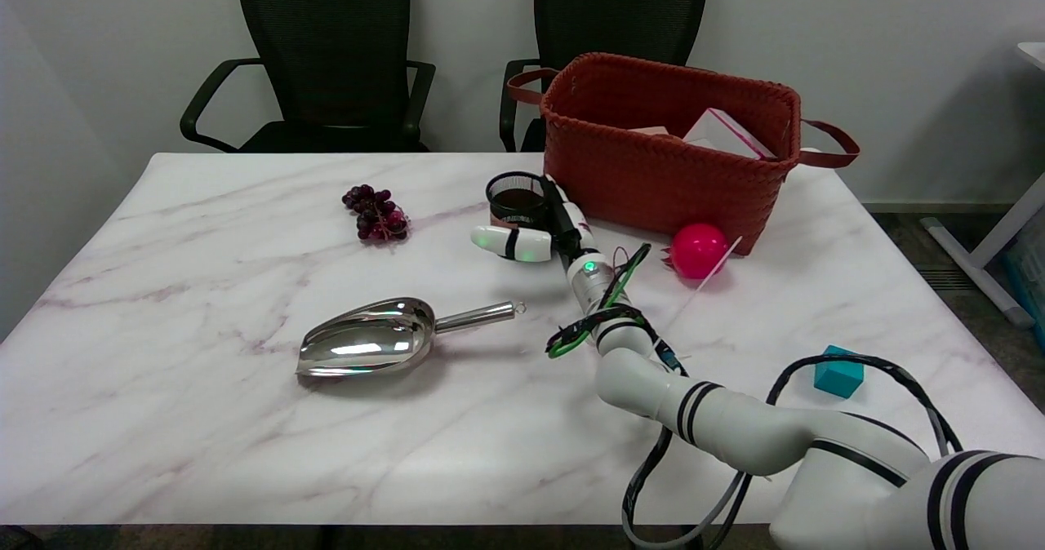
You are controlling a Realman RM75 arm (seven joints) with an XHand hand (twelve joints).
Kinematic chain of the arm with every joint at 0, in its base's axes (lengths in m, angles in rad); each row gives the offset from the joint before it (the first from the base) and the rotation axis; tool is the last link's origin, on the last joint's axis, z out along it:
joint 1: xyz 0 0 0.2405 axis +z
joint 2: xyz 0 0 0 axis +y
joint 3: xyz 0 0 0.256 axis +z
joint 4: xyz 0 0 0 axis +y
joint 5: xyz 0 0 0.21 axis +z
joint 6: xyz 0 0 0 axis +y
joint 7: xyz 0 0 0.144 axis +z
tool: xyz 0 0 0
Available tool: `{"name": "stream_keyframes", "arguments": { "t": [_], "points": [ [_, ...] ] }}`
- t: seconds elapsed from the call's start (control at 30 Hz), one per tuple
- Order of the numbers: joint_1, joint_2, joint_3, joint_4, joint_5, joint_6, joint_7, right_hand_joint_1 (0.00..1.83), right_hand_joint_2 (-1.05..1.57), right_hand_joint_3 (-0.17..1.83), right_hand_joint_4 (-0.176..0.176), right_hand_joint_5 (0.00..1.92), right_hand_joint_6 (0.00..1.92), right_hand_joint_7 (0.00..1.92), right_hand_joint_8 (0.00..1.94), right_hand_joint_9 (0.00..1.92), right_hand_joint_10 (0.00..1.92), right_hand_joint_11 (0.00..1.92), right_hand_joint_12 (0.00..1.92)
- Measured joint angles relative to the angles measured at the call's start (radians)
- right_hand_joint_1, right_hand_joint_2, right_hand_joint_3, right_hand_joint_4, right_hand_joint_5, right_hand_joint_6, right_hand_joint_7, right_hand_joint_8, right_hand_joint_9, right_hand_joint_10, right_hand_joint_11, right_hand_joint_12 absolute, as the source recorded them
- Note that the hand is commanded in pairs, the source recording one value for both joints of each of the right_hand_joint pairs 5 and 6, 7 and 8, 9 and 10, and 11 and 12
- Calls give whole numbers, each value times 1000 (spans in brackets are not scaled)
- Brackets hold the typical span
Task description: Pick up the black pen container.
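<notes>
Round black mesh pen container, open-topped, upright on the tabletop; robot hand right by it

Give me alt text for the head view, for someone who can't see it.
A white robot arm reaches in from the lower right, its right hand at a black pen container on a marble table, beside a red woven basket. Whether it grips the container is unclear. Grapes, a metal scoop, a pink ball and a teal block lie around.
</notes>
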Motion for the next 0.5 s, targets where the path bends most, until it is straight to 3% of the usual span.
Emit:
{"name": "stream_keyframes", "arguments": {
  "t": [0.23,0.5],
  "points": [
    [20,-11,1,-19,2,-6,0,1098,258,191,0,36,36,434,434,313,313,0,0],
    [34,-23,1,-33,4,-11,1,1109,333,68,0,146,146,767,767,416,416,45,45]
  ]
}}
